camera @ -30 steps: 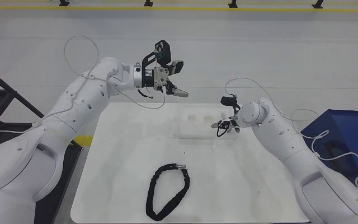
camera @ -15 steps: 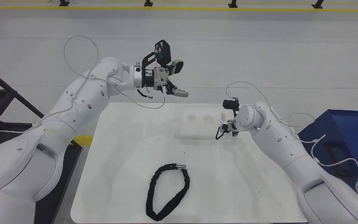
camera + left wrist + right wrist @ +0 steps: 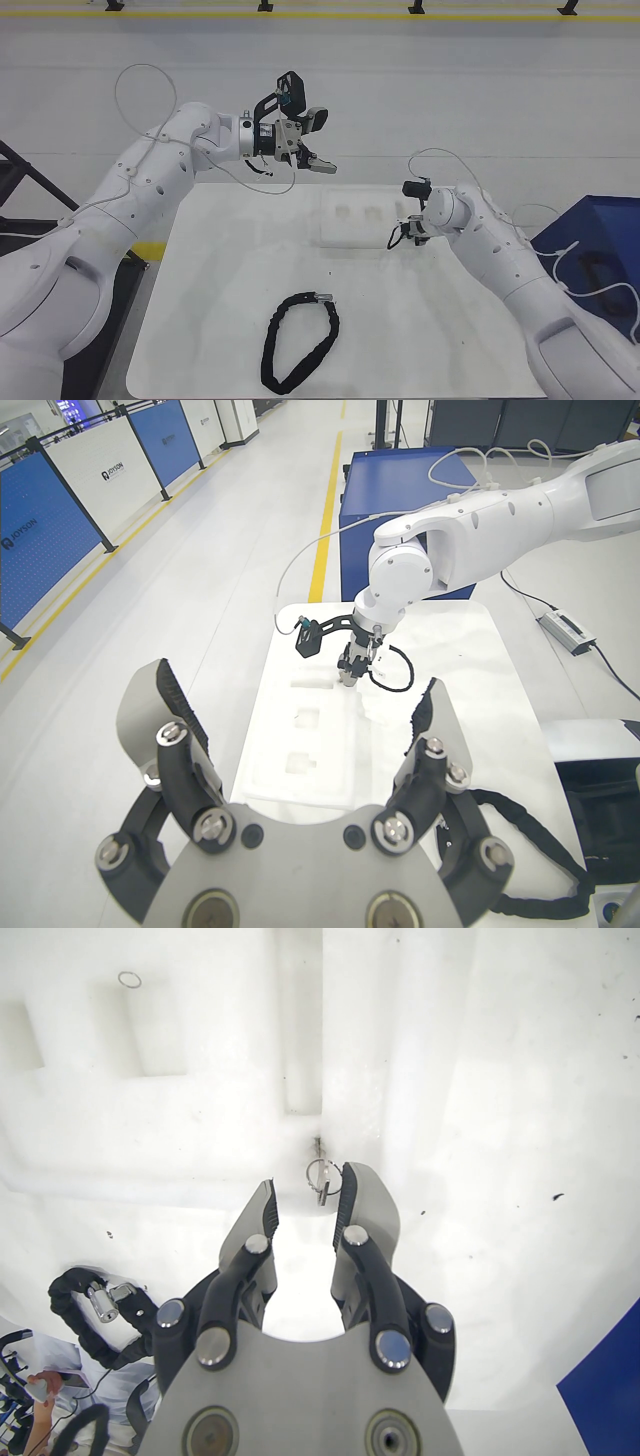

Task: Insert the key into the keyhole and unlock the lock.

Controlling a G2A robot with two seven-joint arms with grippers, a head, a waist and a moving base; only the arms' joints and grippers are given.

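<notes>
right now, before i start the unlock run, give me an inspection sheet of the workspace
Surface: white table, a few dark specks.
Job's things: key by a slot end in the foam tray; black chain lock looped on the table's near part, cylinder exposed.
Clutter: small loose ring in a tray cut-out.
Grippers: right gripper closing, fingers either side of the key; left gripper open, empty, raised near the table's far edge.
Cables: white cable looped off each arm; black cable at the right wrist.
Surroundings: blue cabinet, yellow floor line.
</notes>
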